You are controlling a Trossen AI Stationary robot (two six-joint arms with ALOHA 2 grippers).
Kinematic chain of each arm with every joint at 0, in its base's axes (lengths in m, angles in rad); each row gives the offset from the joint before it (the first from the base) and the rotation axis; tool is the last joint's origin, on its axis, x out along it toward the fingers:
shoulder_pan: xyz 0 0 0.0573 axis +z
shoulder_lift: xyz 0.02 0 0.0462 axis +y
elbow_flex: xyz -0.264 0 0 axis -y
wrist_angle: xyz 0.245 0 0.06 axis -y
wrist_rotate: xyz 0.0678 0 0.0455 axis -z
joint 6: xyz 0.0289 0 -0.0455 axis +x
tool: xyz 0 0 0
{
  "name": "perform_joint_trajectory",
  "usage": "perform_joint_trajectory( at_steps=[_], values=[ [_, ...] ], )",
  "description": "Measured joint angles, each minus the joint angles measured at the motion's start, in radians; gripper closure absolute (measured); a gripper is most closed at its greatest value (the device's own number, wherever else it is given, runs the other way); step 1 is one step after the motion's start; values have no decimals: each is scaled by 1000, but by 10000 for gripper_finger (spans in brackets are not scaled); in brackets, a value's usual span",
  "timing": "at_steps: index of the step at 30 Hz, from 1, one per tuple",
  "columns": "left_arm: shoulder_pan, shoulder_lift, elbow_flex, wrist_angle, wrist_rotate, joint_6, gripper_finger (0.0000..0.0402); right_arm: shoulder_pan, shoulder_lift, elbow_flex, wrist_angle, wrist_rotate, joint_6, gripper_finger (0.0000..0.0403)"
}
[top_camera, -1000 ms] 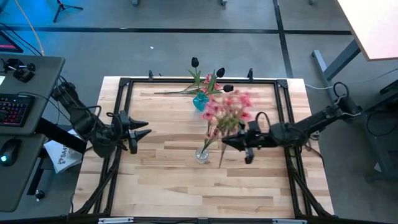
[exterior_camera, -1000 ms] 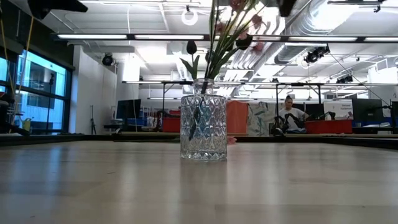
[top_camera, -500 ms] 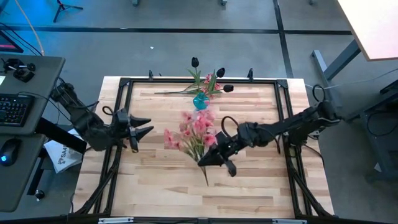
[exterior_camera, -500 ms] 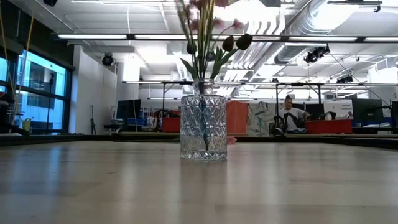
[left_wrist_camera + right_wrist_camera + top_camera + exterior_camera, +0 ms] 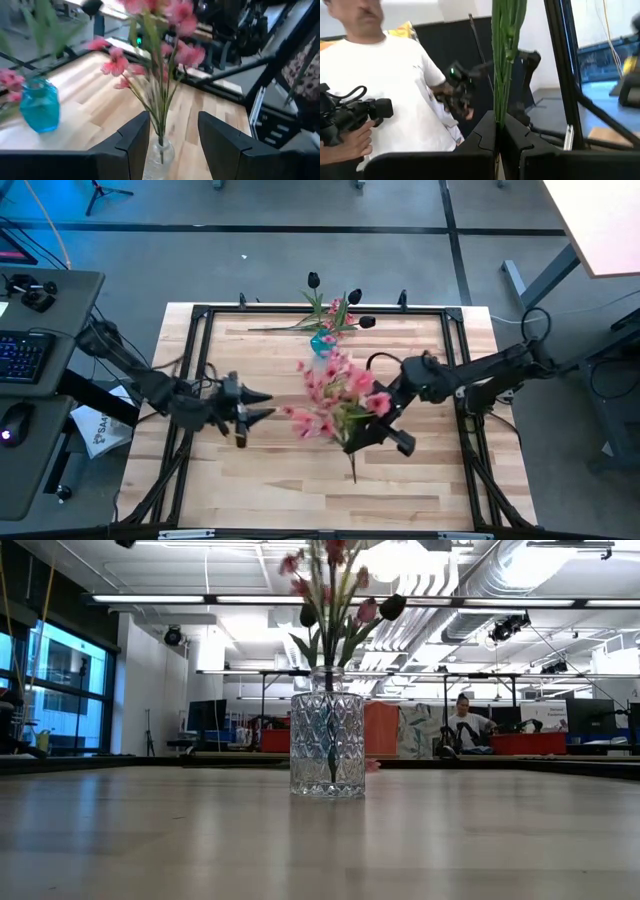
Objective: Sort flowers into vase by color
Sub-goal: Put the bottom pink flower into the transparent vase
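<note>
The right gripper (image 5: 352, 446) is clamping its fingers (image 5: 487, 137) together on the green stems of a pink flower spray (image 5: 335, 395), carrying the bunch over the middle of the bench (image 5: 420, 490) so the stem ends can apparently be steered into the clear glass vase (image 5: 327, 745), where the low view shows some stems already standing. The right arm is reaching in high from its side. The left gripper (image 5: 262, 406) is pointing at the blossoms from just beside them, fingers (image 5: 131, 145) spread apart and empty. A blue vase (image 5: 321, 341) with black buds (image 5: 355, 296) is sitting near the far edge.
</note>
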Motion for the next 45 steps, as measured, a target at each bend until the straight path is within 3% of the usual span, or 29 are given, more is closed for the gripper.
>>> perform_joint_trajectory(
  at_steps=[6,14,21,26,29,32,36,39,42,45],
  values=[
    [55,140,0,165,109,18,248,0,-73,0,4,1,-27,403],
    [154,233,0,440,343,143,248,0,-136,0,22,10,-98,403],
    [210,243,0,434,495,155,248,-5,-173,0,-6,87,-157,403],
    [204,162,0,304,531,116,248,16,-205,0,-331,114,-112,403],
    [198,100,0,241,525,117,248,49,-234,-9,-587,262,-84,403],
    [201,34,0,201,518,132,248,73,-278,-91,-654,323,-16,403],
    [207,-58,0,143,461,147,248,113,-421,-287,-565,417,113,403],
    [207,-121,0,111,419,146,248,154,-552,-474,-418,553,185,403],
    [207,-170,0,99,398,147,248,202,-623,-655,-51,709,198,403],
    [207,-197,0,94,382,147,248,247,-571,-789,322,815,155,403]
  ],
)
